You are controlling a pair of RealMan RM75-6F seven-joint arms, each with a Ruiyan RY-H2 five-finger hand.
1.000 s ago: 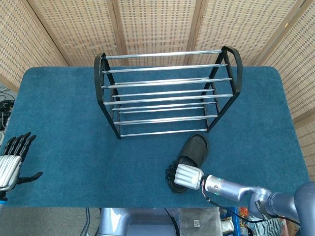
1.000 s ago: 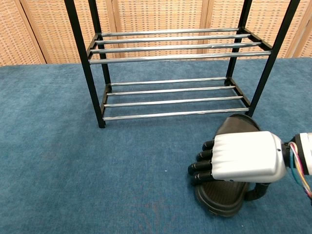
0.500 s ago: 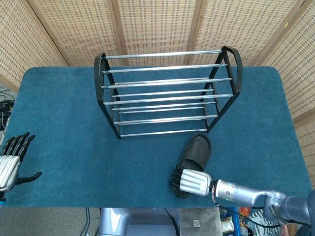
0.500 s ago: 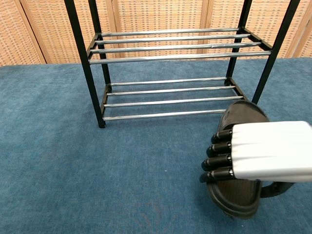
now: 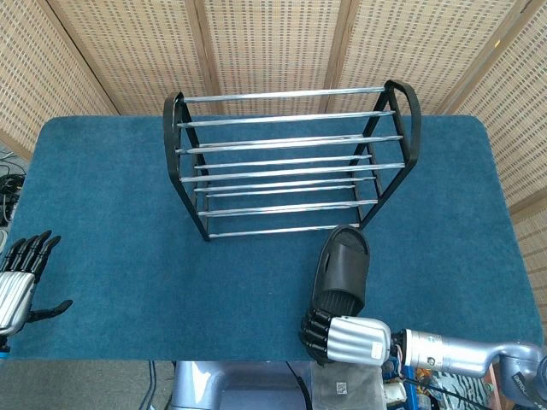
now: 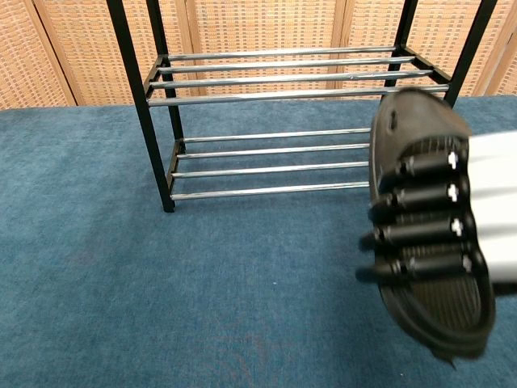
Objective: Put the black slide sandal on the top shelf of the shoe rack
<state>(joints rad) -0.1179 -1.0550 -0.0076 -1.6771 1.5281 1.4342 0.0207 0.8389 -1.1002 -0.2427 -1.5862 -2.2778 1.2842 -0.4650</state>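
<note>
My right hand (image 5: 346, 337) grips the black slide sandal (image 5: 343, 272) by its heel end and holds it up off the carpet, toe pointing toward the rack. In the chest view the sandal's ribbed footbed (image 6: 440, 303) faces the camera, tilted, with the right hand's fingers (image 6: 420, 214) wrapped across it. The black-framed shoe rack (image 5: 291, 158) with chrome rails stands at the back middle of the table, beyond the sandal; its top shelf (image 5: 282, 107) is bare. My left hand (image 5: 17, 286) rests at the table's front left edge, fingers apart, holding nothing.
A blue carpet (image 5: 111, 213) covers the table. Wicker screens (image 5: 273, 43) stand behind it. The rack's lower rails (image 6: 275, 166) hold nothing. The table's front edge lies just under the right hand.
The right hand has lifted the sandal off the carpet and pulled it back toward me, tilting it so the footbed faces the chest camera. The left hand has stayed put.
</note>
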